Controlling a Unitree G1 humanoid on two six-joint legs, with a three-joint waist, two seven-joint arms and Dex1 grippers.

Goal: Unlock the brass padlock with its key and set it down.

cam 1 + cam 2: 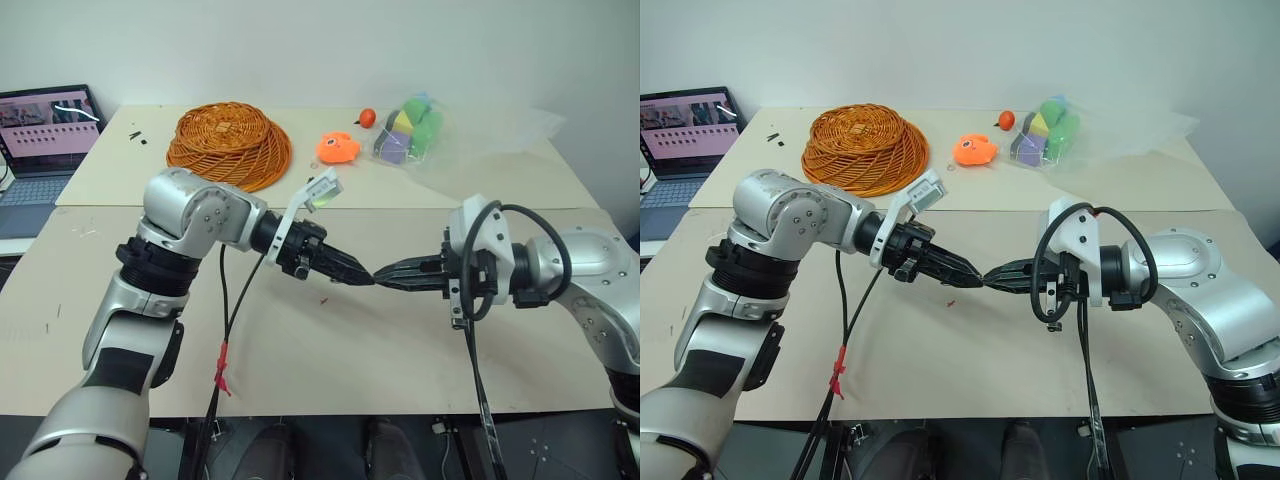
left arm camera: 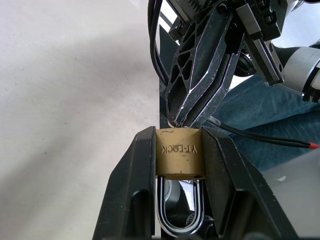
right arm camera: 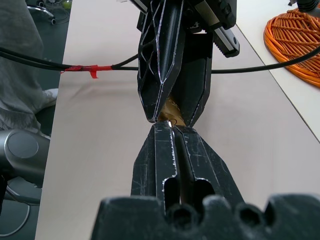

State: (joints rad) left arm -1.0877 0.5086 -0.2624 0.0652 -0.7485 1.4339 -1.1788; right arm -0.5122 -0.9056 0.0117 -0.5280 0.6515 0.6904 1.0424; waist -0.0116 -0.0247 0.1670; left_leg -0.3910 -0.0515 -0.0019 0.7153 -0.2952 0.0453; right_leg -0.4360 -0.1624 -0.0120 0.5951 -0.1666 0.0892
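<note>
Meeting above bare table (image 1: pixel 330 350), well inside its edges.

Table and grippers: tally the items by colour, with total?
Orange: 3 - upturned woven wicker basket, fish-shaped toy, small round ball
Brass: 1 - rectangular brass padlock, clamped in the left gripper
Multicolour: 1 - clear bag of green, yellow and purple foam blocks
Total: 5

left tool (image 1: pixel 362 275) clamped, right tool (image 1: pixel 385 274) pinched closed, tips meeting

Probably a robotics lab, plain white wall, paper-covered table (image 1: pixel 300 370), open laptop (image 1: pixel 45 140), scattered toys
</note>
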